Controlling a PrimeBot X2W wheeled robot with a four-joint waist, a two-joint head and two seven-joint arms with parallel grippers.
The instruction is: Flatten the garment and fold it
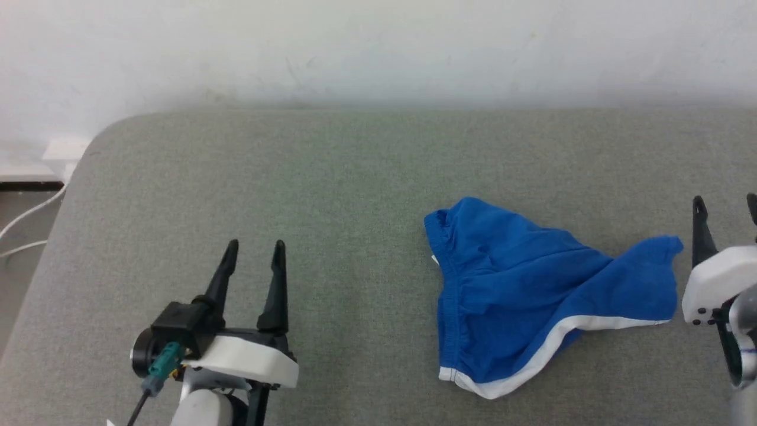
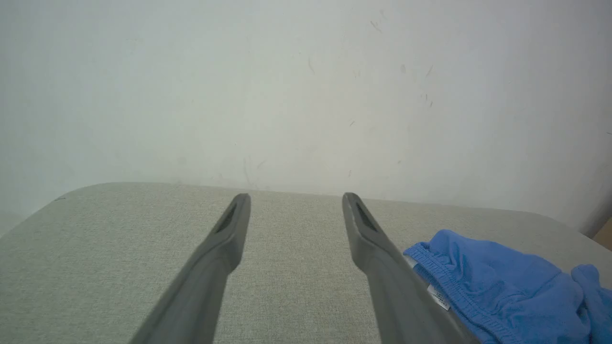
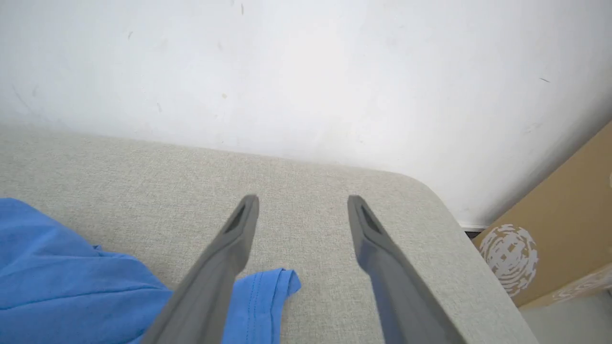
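Note:
The garment, a bright blue pair of shorts with white trim, lies crumpled on the grey cushioned surface, right of the middle. One blue corner points toward my right gripper, which stands open just to the garment's right with nothing between its fingers. In the right wrist view that gripper is open above the cushion, with the garment low at the left and a fabric tip beside the left finger. My left gripper is open and empty, well left of the garment. In the left wrist view, that gripper has the garment at its lower right.
A white wall runs behind the cushion. White cables hang off the left edge. A brown cardboard box stands past the cushion's rounded right corner. Bare cushion spreads between the left gripper and the garment.

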